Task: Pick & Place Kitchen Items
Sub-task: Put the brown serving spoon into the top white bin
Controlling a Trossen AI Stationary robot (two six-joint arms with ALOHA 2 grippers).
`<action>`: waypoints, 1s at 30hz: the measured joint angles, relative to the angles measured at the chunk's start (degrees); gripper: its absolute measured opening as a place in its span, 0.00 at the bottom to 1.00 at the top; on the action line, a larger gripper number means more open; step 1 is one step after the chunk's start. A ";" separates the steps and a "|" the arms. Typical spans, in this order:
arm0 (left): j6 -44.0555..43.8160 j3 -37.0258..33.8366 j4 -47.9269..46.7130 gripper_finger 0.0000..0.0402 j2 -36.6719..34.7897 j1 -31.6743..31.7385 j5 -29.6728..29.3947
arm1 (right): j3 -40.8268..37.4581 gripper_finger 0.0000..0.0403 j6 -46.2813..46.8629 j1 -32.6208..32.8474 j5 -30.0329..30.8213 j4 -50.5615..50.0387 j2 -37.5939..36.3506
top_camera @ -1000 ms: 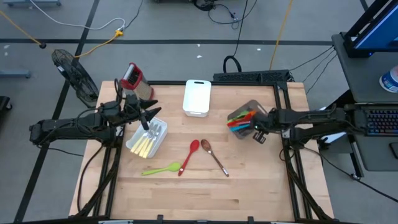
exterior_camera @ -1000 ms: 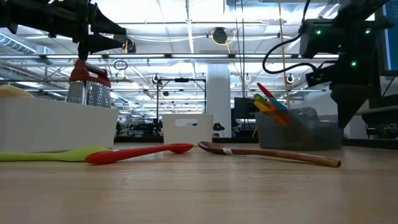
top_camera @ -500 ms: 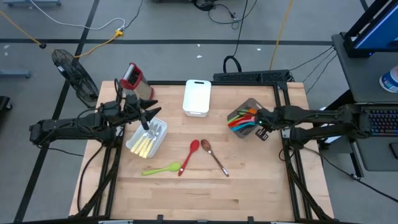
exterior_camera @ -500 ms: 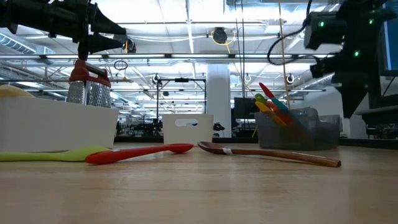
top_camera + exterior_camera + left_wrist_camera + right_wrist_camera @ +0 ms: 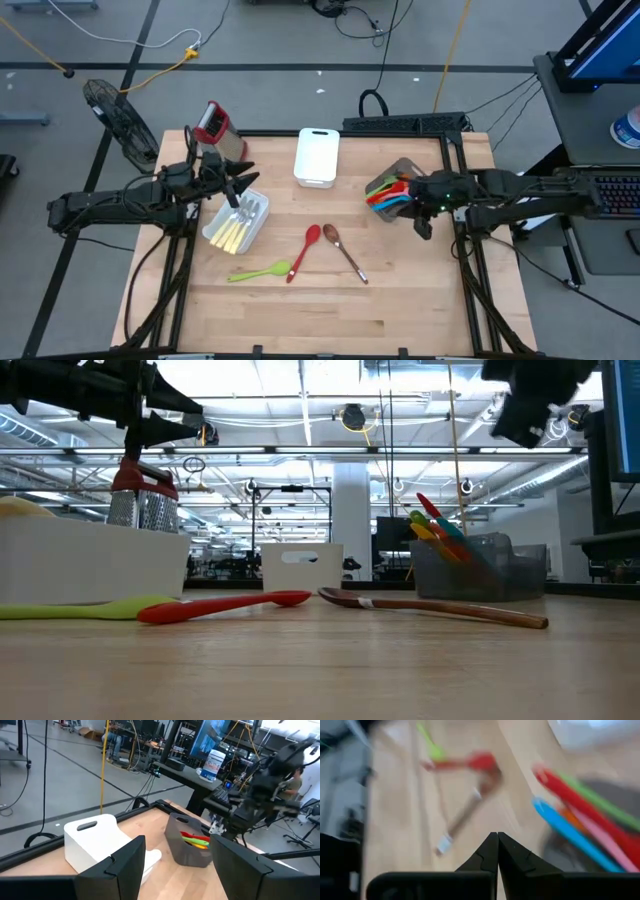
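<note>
A green spatula (image 5: 260,271), a red spoon (image 5: 305,250) and a brown wooden spoon (image 5: 343,250) lie flat on the wooden table. Pale-yellow-handled cutlery (image 5: 235,232) lies in a white bin (image 5: 218,218). Red, green, blue and orange utensils (image 5: 385,192) stand in a grey bin (image 5: 400,170), leaning on its wall. My left gripper (image 5: 243,190) hovers open above the white bin; its wrist view (image 5: 177,840) shows the gap. My right gripper (image 5: 497,837) is shut and empty, raised beside the grey bin's near right side (image 5: 420,220).
A steel box grater with a red top (image 5: 215,128) stands at the far left. A second white bin (image 5: 317,155) stands at the far middle. A small fan (image 5: 118,118) stands off the table's left corner. The table's near third is bare wood (image 5: 320,320).
My right gripper has risen from beside the grey bin, going up to the top of the low view, and has turned. The utensils and bins have stayed where they were.
</note>
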 joint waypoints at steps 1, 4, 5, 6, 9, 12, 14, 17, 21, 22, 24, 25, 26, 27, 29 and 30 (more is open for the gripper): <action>0.15 0.00 0.00 0.57 -0.02 0.01 0.00 | 0.00 0.00 -0.16 0.79 0.12 2.94 -0.01; 0.24 0.00 0.00 0.57 -0.02 -0.02 -0.32 | 0.02 0.00 -0.26 2.56 0.17 10.53 0.98; -0.04 0.00 0.02 0.57 0.00 0.01 -0.43 | 0.02 0.00 -0.26 3.09 0.17 12.63 1.62; -0.01 0.00 0.05 0.57 -0.01 0.00 -0.46 | 0.02 0.00 -0.26 3.65 0.13 14.12 2.50; 0.87 0.00 0.31 0.57 -0.02 -0.01 -0.50 | 0.02 0.00 -0.02 5.76 0.14 17.76 5.99; 2.61 0.00 0.30 0.57 -0.02 0.01 -0.52 | 0.02 0.00 0.16 7.83 0.11 21.64 9.97; 3.91 0.00 0.08 0.57 -0.02 0.00 -0.50 | 0.02 0.00 0.18 8.93 0.11 24.64 12.34; 5.77 0.00 -0.20 0.57 0.00 -0.02 -0.50 | 0.02 0.00 1.35 10.00 0.11 27.06 15.30; 8.46 0.00 -0.57 0.57 -0.02 0.01 -0.52 | 1.15 0.00 3.09 11.03 0.95 25.87 18.71; 9.21 0.00 -0.53 0.57 -0.02 -0.01 -0.52 | 1.99 0.00 3.04 11.46 1.59 25.32 19.62; 10.58 0.00 -0.63 0.57 -0.04 0.01 -0.53 | 4.73 0.00 2.00 12.03 2.24 22.43 21.64; 11.27 0.00 -0.83 0.57 -0.02 0.01 -0.52 | 6.45 0.00 1.57 12.34 3.07 20.75 22.90; 11.83 0.00 -1.02 0.57 -0.02 0.01 -0.53 | 8.27 0.00 1.14 12.63 3.68 18.37 24.30; 12.29 0.00 -1.03 0.57 -0.02 0.01 -0.52 | 10.00 0.00 0.79 12.93 4.35 15.50 25.57; 13.04 0.00 -1.01 0.57 -0.04 0.01 -0.54 | 13.38 0.00 0.30 13.08 4.37 10.59 28.45; 13.52 0.00 -1.08 0.57 -0.02 0.00 -0.54 | 14.89 0.00 0.22 13.19 4.37 9.11 29.84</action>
